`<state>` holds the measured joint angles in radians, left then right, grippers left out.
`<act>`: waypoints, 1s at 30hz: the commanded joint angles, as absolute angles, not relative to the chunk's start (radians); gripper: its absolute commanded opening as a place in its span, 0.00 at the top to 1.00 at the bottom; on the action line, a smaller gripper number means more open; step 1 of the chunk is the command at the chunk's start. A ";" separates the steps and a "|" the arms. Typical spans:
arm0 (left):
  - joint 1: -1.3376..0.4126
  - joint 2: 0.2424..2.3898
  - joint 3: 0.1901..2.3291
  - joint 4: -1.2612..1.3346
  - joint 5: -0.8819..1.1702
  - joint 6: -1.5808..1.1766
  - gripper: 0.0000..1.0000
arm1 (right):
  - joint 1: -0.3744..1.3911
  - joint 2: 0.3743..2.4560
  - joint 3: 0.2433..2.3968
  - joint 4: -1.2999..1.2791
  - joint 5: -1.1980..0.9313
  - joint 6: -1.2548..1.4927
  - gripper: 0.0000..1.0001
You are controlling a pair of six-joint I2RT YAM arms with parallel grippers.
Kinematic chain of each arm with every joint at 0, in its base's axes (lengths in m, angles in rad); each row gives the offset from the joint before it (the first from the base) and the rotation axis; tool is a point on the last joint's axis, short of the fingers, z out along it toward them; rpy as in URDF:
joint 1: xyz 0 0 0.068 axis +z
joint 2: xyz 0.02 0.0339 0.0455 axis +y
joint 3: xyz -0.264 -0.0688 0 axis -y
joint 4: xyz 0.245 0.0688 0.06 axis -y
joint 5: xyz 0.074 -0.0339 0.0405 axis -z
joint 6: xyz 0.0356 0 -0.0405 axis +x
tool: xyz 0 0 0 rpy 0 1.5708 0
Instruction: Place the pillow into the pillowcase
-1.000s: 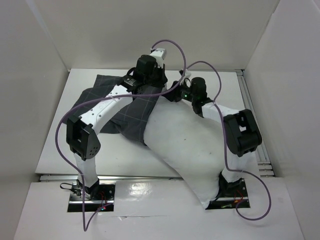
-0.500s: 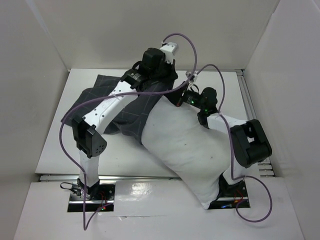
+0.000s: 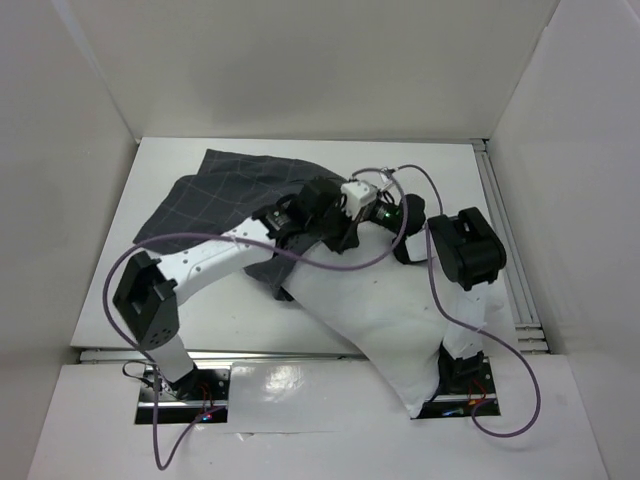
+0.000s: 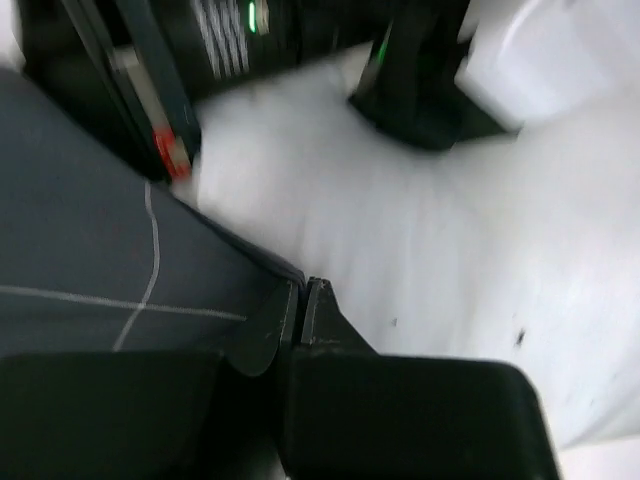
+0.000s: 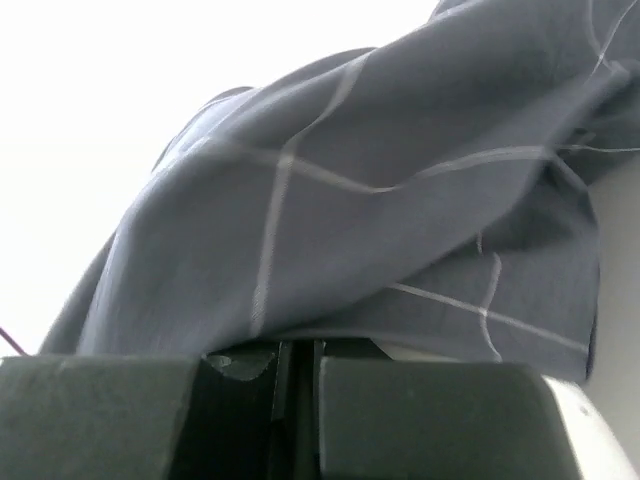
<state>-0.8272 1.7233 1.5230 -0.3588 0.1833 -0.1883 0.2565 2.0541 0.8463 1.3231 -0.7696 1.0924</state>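
two claws meet at the mouth of a pillowcase (image 3: pixel 225 195). seen from above, both sets of fingertips are hidden under the wrists and looping purple cables (image 3: pixel 130 262), so the grip shows only in the wrist views. the left gripper (image 4: pixel 303 292) has its jaws pressed together on the dark hem, where the checked cloth runs straight into the tips; this view is blurred, and the black hardware with green lights above it is hard to make out. the right gripper (image 5: pixel 297 350) is likewise clamped tight, with grey grid-lined fabric rising from its tips and filling most of the view.

the pillow (image 3: pixel 385 315) lies slantwise on the right half of the table (image 3: pixel 200 310). its far end is covered by the arms and the cloth's edge, and how far it sits inside cannot be told. its near corner hangs past the table's front edge and covers part of the right arm's base. the rest of the pillowcase lies spread flat at the far left. plain white walls (image 3: pixel 300 60) enclose the white surface on three sides.
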 commanded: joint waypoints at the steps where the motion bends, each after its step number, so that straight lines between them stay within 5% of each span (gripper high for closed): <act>1: -0.920 1.528 1.323 -0.233 0.396 -0.288 1.00 | 0.221 1.946 0.741 1.710 -0.628 1.053 1.00; 6: -0.976 1.372 1.114 -0.177 0.362 -0.376 1.00 | 0.199 1.708 0.644 1.493 -0.262 0.916 1.00; 12: -0.989 1.315 1.117 -0.164 0.241 -0.359 1.00 | 0.224 1.583 0.764 1.079 -0.069 0.707 0.99; 17: -0.989 1.485 1.258 -0.219 0.103 -0.299 0.51 | 0.224 1.595 0.847 0.831 -0.146 0.561 0.86; 20: -0.950 1.601 1.348 -0.242 0.153 -0.299 0.33 | 0.224 1.606 0.832 0.784 -0.133 0.548 0.65; 21: -0.928 1.621 1.368 -0.265 0.163 -0.317 0.30 | 0.213 1.606 0.831 0.764 -0.133 0.548 0.49; 22: -0.917 1.634 1.393 -0.274 0.175 -0.342 0.27 | 0.213 1.592 0.822 0.741 -0.118 0.519 0.20; 23: -0.908 1.634 1.393 -0.275 0.175 -0.342 0.24 | 0.213 1.580 0.831 0.712 -0.106 0.496 0.06; 30: -0.888 1.380 1.281 -0.324 -0.067 -0.391 0.08 | 0.195 1.482 1.101 0.055 -0.029 0.236 0.00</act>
